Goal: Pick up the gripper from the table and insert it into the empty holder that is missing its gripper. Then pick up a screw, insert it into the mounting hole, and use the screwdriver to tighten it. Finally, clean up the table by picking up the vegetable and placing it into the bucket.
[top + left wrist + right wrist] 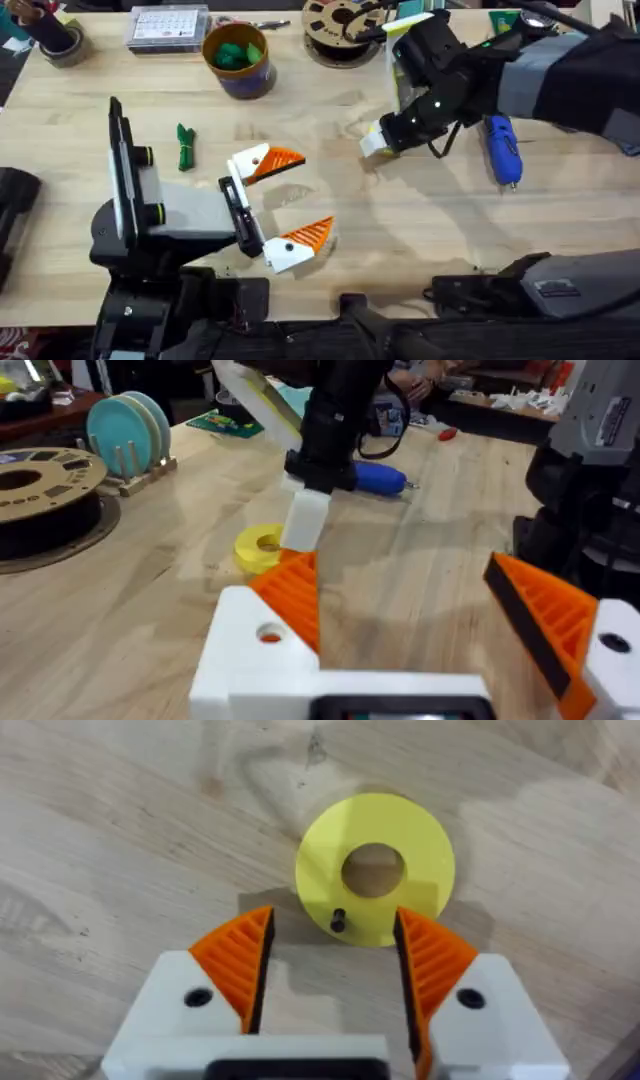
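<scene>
Your left gripper (pixel 285 200) is held above the table (pixel 420 230) with both orange fingertips fitted and spread wide on nothing, so the insertion looks done. Your right gripper (pixel 330 960), part open and empty, hovers over a yellow ring (pixel 375 868) carrying a small dark screw (pixel 338 920), so picking it up looks like the step in hand. Still left: the blue screwdriver (pixel 502 150) lies just beside that arm, and the dark-green vegetable (pixel 185 147) lies well short of the bucket (pixel 238 60).
</scene>
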Robot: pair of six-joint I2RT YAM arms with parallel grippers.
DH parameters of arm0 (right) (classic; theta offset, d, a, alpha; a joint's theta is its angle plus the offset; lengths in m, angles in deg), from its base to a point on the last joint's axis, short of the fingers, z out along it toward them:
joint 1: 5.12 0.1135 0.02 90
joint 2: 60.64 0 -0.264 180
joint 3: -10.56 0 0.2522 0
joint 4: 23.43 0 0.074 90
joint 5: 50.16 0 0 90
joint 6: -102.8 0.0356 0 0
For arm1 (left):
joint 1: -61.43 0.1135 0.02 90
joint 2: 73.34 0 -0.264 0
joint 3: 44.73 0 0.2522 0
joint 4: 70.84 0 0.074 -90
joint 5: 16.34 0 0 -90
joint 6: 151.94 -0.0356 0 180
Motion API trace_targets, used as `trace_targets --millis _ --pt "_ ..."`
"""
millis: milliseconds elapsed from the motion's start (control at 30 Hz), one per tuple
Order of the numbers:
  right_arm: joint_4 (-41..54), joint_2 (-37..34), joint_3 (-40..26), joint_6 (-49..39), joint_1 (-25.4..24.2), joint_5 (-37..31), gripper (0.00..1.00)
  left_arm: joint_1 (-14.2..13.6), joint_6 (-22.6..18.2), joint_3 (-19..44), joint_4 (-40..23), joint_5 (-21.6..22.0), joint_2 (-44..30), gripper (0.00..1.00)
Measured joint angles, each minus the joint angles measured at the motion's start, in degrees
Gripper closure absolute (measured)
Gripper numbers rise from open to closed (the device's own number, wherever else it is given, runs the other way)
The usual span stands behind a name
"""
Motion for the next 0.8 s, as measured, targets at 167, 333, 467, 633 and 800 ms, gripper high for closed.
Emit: trace_targets --millis 167,333,467,633,800 --pt "0.0 -0.1 0.0 0.4 0.0 0.0 0.326 0.0 0.0 0.0 0.0 0.0 0.0 0.015" --pt "0.1 -1.6 -0.1 0.4 0.0 0.0 0.424 0.0 0.0 0.0 0.0 0.0 0.0 0.015" --pt "0.0 -1.6 -0.1 0.4 0.0 -0.4 0.520 0.0 0.0 0.0 0.0 0.0 0.0 0.015" --pt "0.0 -1.6 -0.1 0.5 0.0 -0.4 0.590 0.0 0.0 0.0 0.0 0.0 0.0 0.015" --pt "0.0 -1.6 -0.1 0.5 0.0 -0.4 0.637 0.0 0.0 0.0 0.0 0.0 0.0 0.015"
